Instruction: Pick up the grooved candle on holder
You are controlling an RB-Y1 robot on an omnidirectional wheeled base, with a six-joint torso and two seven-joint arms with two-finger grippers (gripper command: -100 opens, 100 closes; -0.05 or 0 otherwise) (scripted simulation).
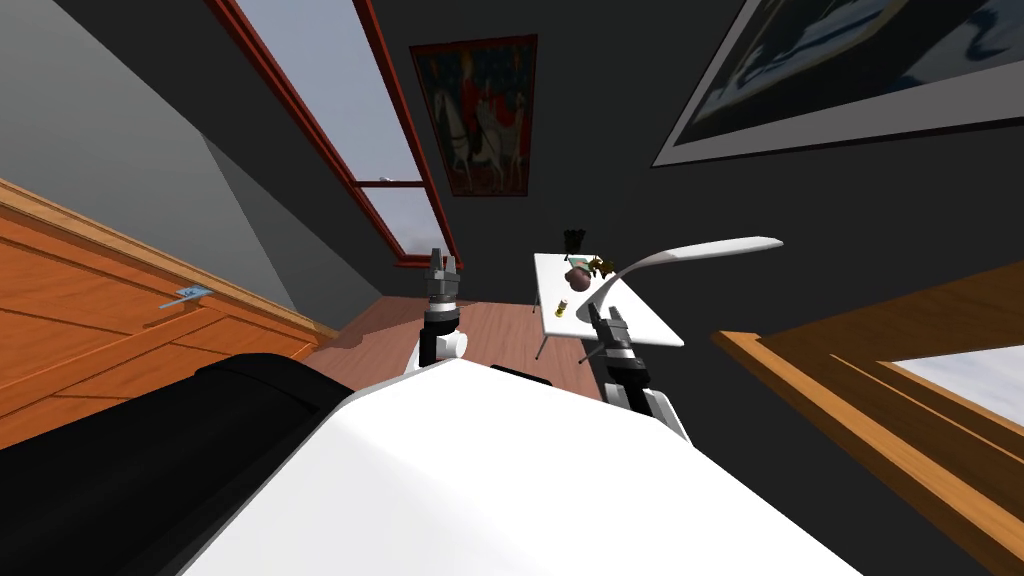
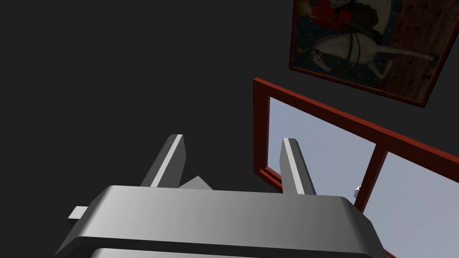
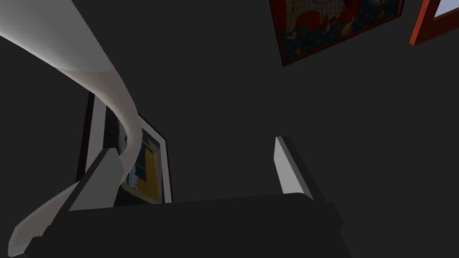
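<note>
Matt white table [image 1: 655,328], reddish wood-plank floor [image 1: 500,335]

Left jaws — spread wide apart.

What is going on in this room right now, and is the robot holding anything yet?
Nothing is held yet. The robot faces a small white table carrying a small yellowish candle, a brown round thing and a curved white lamp. Its right gripper hovers open at the table's near end, beside the candle and close to the lamp's stem. The left gripper is raised and open, away from the table.
</note>
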